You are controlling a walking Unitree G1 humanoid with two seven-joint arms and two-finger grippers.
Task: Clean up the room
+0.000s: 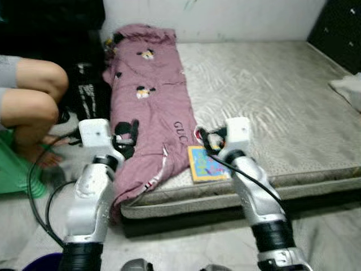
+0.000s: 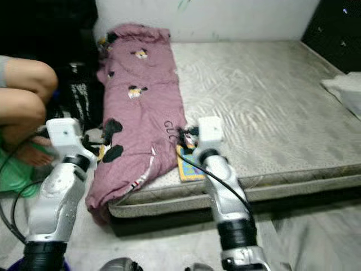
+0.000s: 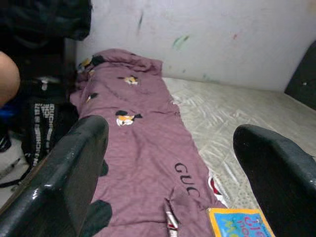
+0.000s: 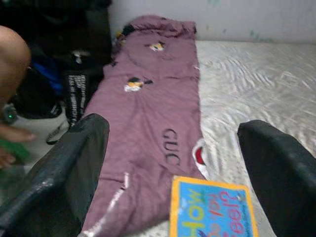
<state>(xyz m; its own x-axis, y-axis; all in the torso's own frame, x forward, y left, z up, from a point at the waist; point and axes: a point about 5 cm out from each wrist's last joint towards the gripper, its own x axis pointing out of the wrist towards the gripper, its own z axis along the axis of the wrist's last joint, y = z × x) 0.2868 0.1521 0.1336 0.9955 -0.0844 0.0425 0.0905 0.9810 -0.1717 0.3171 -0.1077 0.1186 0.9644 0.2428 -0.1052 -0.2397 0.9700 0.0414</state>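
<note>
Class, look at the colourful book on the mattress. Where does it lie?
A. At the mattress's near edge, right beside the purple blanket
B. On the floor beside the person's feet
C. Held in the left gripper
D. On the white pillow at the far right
A: the book lies flat on the mattress at its near edge, right beside the purple blanket, just ahead of the right gripper.

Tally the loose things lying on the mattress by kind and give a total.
Pink blanket: 1
Children's book at the near edge of the mattress: 1
White cloth at the right edge, partly cut off: 1
Total: 3
</note>
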